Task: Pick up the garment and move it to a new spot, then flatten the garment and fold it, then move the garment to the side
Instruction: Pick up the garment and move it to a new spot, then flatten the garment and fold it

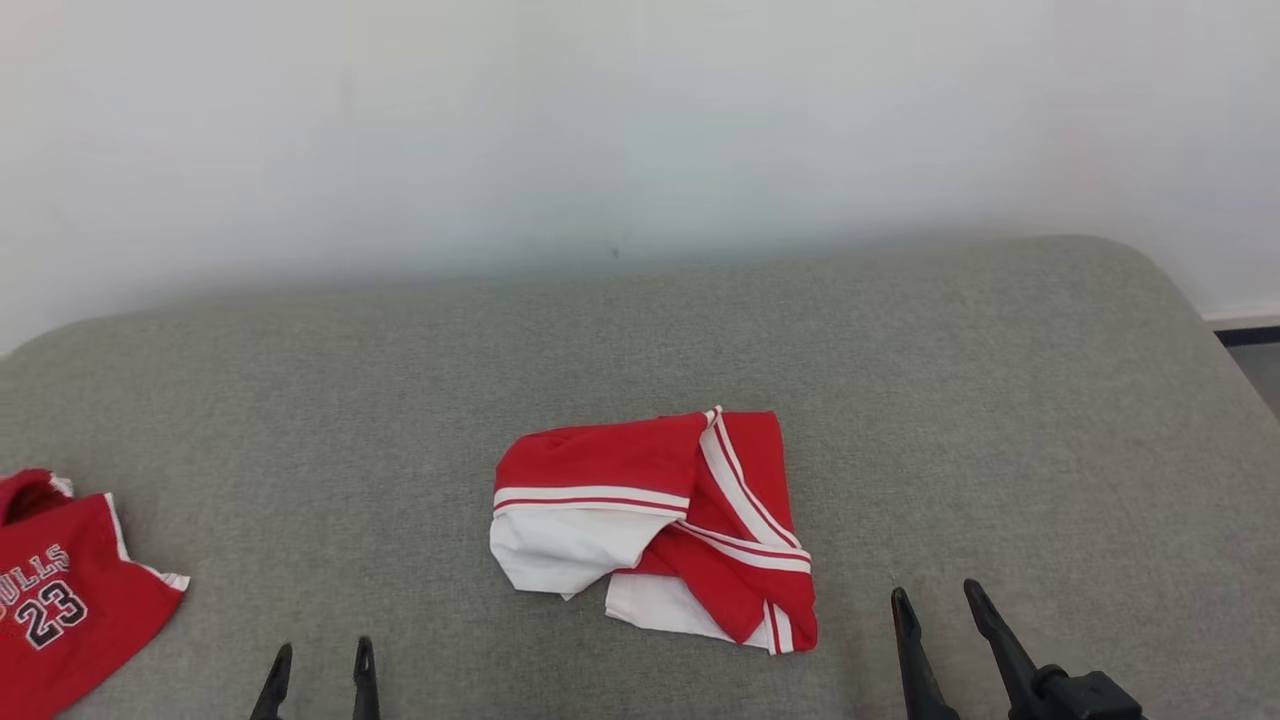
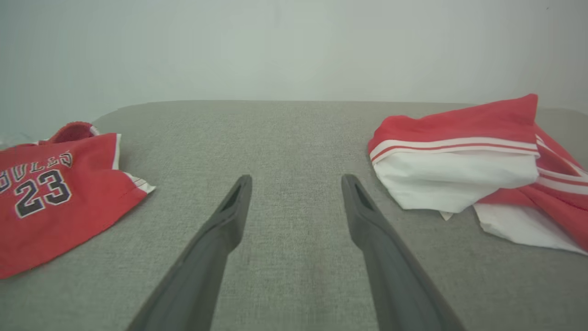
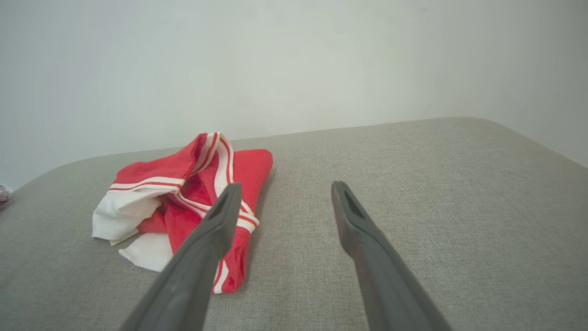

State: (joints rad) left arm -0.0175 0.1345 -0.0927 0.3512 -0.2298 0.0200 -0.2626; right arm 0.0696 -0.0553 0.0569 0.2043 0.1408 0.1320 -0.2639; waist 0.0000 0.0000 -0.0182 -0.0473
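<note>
Both claws wide open, nothing held: left gripper (image 1: 324, 650) near-left, right gripper (image 1: 936, 592) near-right. Crumpled red-and-white striped fabric garment (image 1: 655, 525) lies mid grey upholstered surface (image 1: 900, 400), between claws, closer to right one.

Risks:
- Pinch catches one loose layer, bundle drags twisted.
- Left claw strays to red "23" jersey (image 1: 70, 600) at left edge, wrong cloth.

the head view's left and bottom edges cut the numbered jersey (image 1: 70, 590), losing its word's first letter. the bottom edge cuts my left gripper (image 1: 324, 645) just below the fingertips and my right gripper (image 1: 936, 588) lower down. in the left wrist view the garment (image 2: 459, 161) runs off the right edge. in the right wrist view my own finger (image 3: 216, 225) covers part of it; a tiny red speck (image 3: 3, 193) at the left edge is perhaps the jersey.
</note>
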